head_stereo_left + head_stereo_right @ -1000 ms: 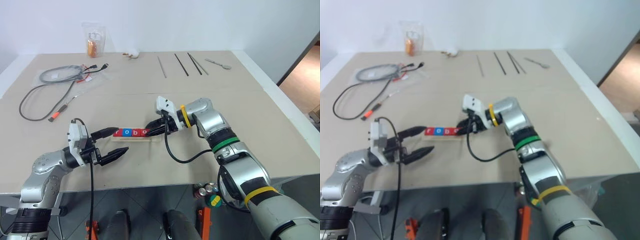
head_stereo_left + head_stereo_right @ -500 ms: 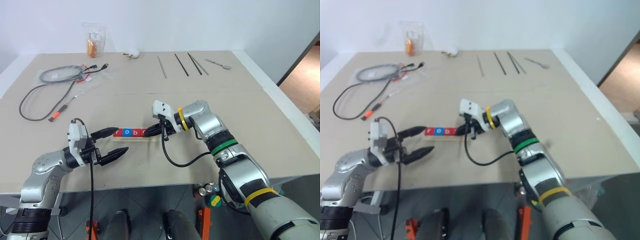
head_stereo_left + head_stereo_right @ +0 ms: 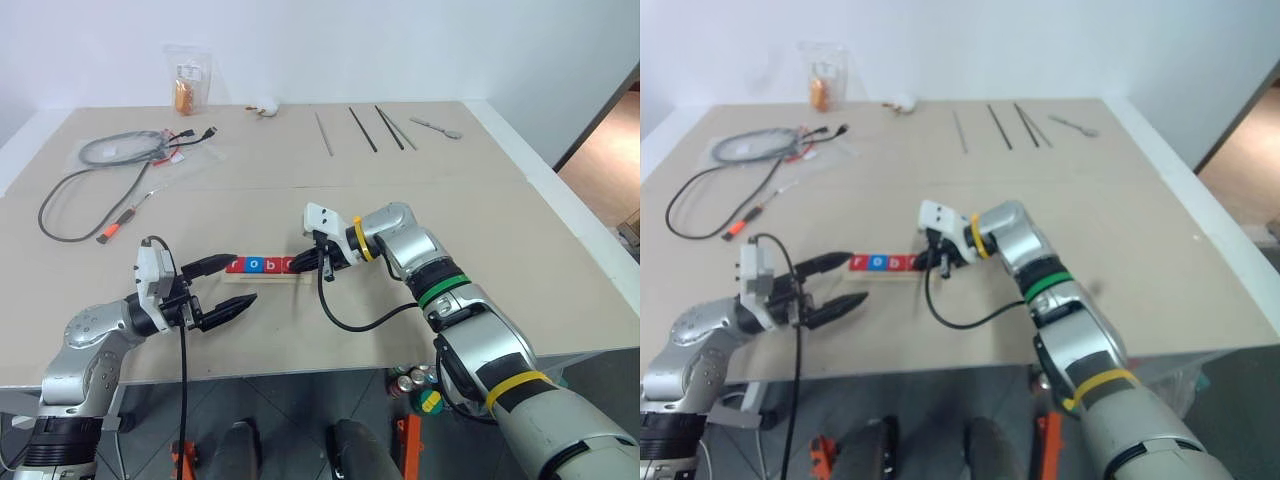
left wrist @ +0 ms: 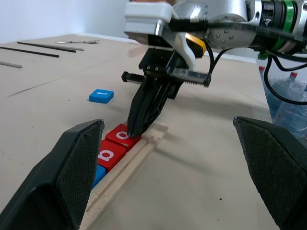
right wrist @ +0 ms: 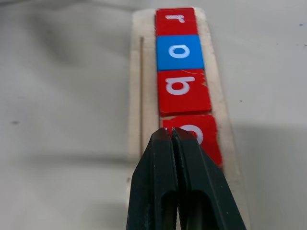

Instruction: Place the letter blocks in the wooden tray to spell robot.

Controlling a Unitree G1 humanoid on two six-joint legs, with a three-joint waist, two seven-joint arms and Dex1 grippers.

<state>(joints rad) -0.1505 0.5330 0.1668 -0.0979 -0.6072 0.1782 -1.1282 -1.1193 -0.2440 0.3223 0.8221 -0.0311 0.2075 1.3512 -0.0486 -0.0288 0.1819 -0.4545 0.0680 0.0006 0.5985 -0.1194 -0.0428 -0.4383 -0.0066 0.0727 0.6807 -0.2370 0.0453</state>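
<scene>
The wooden tray (image 3: 262,277) lies at the table's middle with several letter blocks in a row: red r (image 5: 175,21), blue o (image 5: 180,51), red b (image 5: 183,91) and a red o (image 5: 209,142). My right gripper (image 3: 293,266) is shut, its tips resting on that last red o at the tray's right end and partly hiding it. A blue t block (image 4: 101,95) lies flat on the table beyond the tray. My left gripper (image 3: 240,279) is open at the tray's left end, holding nothing, its fingers (image 4: 76,167) apart on either side of the tray.
Coiled cables (image 3: 110,150) and a screwdriver (image 3: 115,228) lie far left. A plastic bag (image 3: 187,85) and a white object (image 3: 265,107) sit at the back edge. Thin rods (image 3: 365,130) and a spoon (image 3: 438,127) lie at the back right.
My right forearm has swung slightly left while its shut fingertips stay at the tray's right end. The left arm has not moved.
</scene>
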